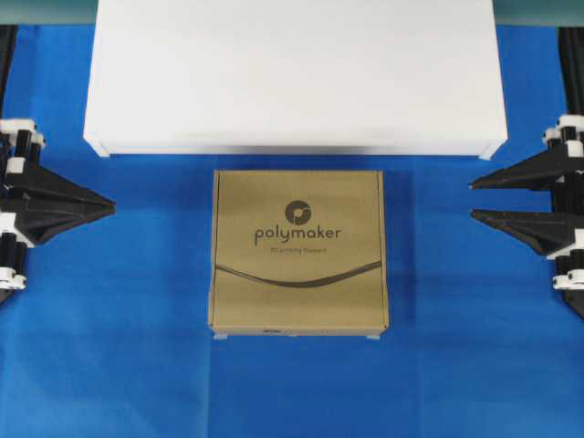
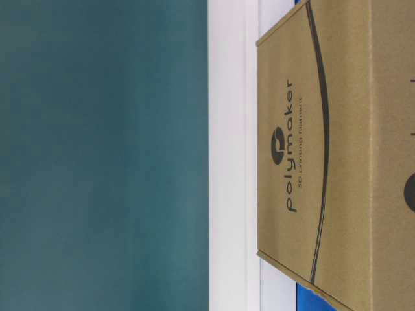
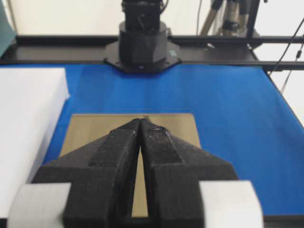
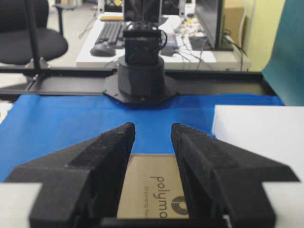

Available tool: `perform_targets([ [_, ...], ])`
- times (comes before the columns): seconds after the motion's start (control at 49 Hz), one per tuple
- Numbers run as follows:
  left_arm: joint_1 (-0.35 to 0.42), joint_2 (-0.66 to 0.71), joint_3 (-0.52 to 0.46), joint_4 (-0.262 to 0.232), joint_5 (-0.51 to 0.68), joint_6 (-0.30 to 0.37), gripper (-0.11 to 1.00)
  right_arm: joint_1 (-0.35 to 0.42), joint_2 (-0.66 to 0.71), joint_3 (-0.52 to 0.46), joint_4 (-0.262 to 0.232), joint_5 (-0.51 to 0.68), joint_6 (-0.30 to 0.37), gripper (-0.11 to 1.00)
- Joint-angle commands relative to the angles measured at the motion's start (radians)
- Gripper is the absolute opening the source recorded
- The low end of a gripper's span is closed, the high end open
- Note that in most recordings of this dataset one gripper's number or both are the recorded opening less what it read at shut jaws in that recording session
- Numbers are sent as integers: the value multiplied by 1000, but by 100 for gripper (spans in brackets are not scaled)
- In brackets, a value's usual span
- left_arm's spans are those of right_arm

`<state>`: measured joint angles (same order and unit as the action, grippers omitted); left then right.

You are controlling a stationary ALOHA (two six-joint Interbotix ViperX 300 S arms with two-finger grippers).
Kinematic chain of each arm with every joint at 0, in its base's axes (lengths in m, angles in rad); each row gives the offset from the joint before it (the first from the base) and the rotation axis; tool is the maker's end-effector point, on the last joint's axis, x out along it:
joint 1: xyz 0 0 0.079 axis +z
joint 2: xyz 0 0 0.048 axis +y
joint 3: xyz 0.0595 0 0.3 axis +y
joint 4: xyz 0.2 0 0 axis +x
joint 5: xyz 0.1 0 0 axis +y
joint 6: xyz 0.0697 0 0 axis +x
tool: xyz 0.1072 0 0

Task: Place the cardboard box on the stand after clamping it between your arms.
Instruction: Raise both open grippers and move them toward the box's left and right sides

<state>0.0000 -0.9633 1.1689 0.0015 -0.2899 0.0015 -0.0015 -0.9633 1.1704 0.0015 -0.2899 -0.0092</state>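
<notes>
Blue cloth covers the surface (image 1: 137, 365) | cardboard box (image 1: 298, 251) flat at centre — stand (image 1: 292, 73) just past it at 12 o'clock | left tool (image 1: 111, 206) at 9, tips together | right tool (image 1: 472, 199) at 3, tips apart — both well clear of box

a blue cloth (image 1: 109, 365) covers my worktop. behind it hangs a teal backdrop (image 2: 104, 155). past the black rail (image 4: 57, 80) i see an office chair (image 4: 28, 38) and a desk (image 4: 99, 57) with keyboard (image 4: 110, 32) and mouse (image 4: 102, 49).
</notes>
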Motion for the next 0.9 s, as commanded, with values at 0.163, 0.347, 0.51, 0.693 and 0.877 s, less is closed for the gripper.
perform_targets([
  [0.163,11,52,-81,41,206,-43,-1,-14,23,-61,43,206,32,8],
  [0.347,11,106,-175,46,485,-31,-1,-15,46,-149,43,526,66,2],
  [0.51,11,167,-242,46,689,-12,-1,-14,95,-216,43,758,69,2],
  [0.693,11,225,-270,46,782,-2,-1,-20,201,-235,38,911,69,2],
  [0.877,12,290,-284,52,851,2,-1,-28,308,-256,25,982,64,2],
])
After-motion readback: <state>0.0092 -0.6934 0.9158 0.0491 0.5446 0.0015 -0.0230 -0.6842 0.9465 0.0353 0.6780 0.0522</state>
